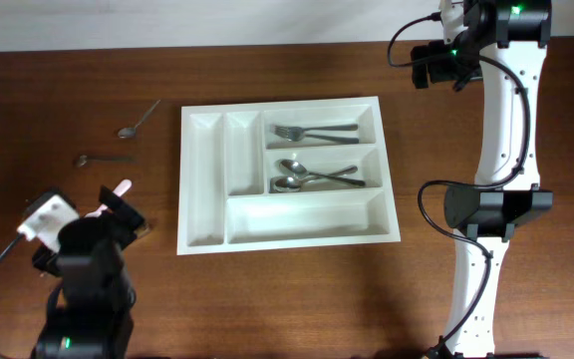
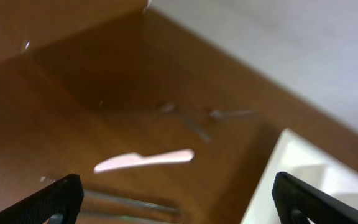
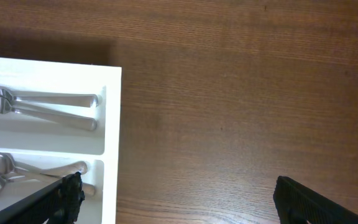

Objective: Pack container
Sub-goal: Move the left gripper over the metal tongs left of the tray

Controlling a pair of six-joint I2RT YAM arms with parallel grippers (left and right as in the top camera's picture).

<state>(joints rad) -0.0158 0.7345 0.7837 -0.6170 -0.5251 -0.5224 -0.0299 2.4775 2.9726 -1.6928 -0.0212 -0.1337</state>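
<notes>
Table (image 1: 28, 100) of dark wood, left pincer (image 2: 178, 198) spread high above it, right pincer (image 3: 179, 200) spread beside container (image 3: 112, 124), right arm (image 1: 506, 120) outstretched

A dark brown wooden surface (image 1: 68, 80) shows fine grain and a soft sheen. The large white rectangular plastic cutlery tray (image 1: 205, 179) looks smooth and faintly glossy. The silver metal forks (image 1: 312, 132) and silver metal spoons (image 1: 307, 177) are polished and reflective. A pale plastic-looking knife (image 2: 145, 160) appears smooth, though blurred.
</notes>
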